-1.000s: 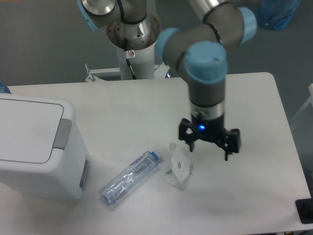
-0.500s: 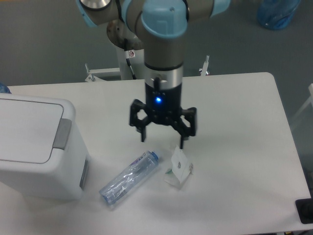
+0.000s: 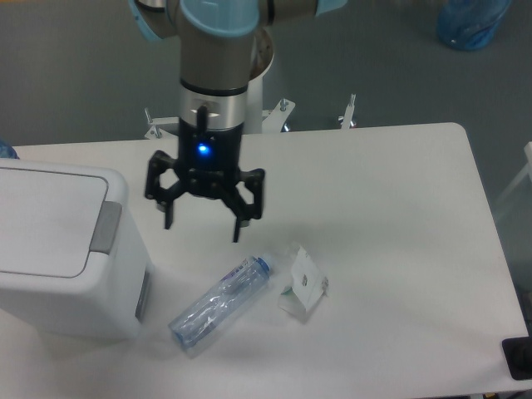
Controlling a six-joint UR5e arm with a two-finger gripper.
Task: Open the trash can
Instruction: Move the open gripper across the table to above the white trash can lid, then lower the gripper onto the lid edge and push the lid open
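White tabletop fills the shot, with a grey floor behind it and the arm's white pedestal standing at the far edge. Over on the left side of the table sits the trash can, a big white boxy bin with rounded corners, its flat lid down and closed, the grey push tab on the lid's right edge facing the middle of the table. And there's the gripper, hanging above the table just right of the bin, pointing down at a tilt, a blue light glowing on its body, its two black fingers spread wide apart with nothing between them. It is near the push tab but clear of it, no contact with the bin at all. Below and slightly right of the gripper lies a clear plastic bottle on its side, blue cap pointing up and to the right, angled diagonally across the table. Just beside the cap end, a small crumpled white packet rests on the surface. Top right, a blue bag-like object sits on the floor, partly cut off. Bottom right corner, a dark object pokes in at the table's edge, too cropped to identify.
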